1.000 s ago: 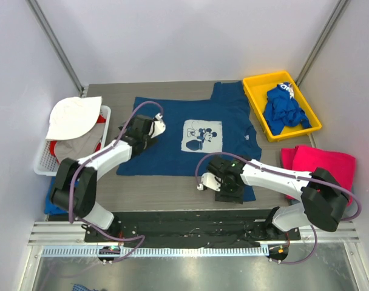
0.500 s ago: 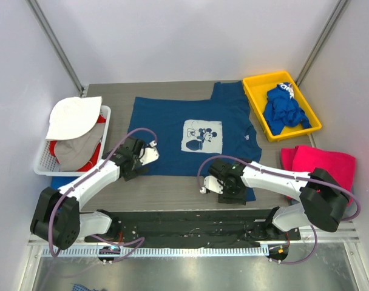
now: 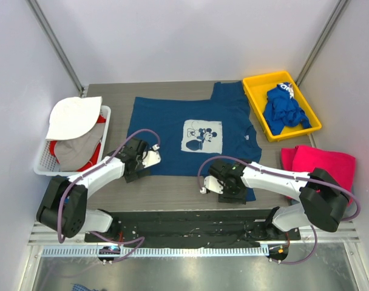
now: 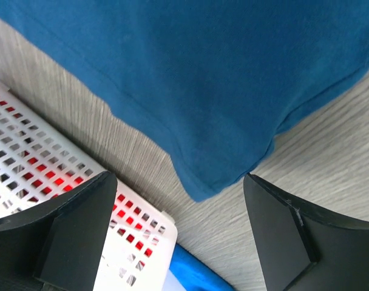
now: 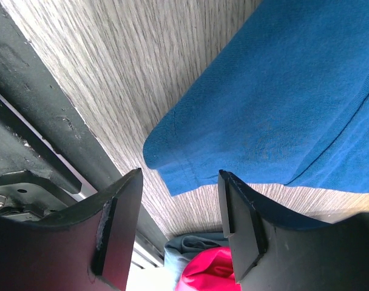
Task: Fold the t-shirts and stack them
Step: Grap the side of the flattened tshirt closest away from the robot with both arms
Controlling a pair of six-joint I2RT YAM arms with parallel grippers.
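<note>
A grey bench (image 3: 166, 189) is shown from above. The navy t-shirt (image 3: 172, 130) is spread flat across its middle, mouse print up, with no fold yet made. At the right edge the pink t-shirt (image 3: 321, 160) lies folded on a pile. In the yellow tray (image 3: 255, 85) at the far right corner the royal-blue t-shirt (image 3: 283, 109) lies crumpled. Folded clothes are already stacked at the right edge — the task appears under way. The left gripper (image 4: 184, 206), jaws spread, is poised over the navy shirt's near-left hem corner; the right gripper (image 5: 178, 206), likewise parted and empty, is set over its near-right sleeve

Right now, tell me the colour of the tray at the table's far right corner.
Yellow; the tray shows best in the top external view.
</note>
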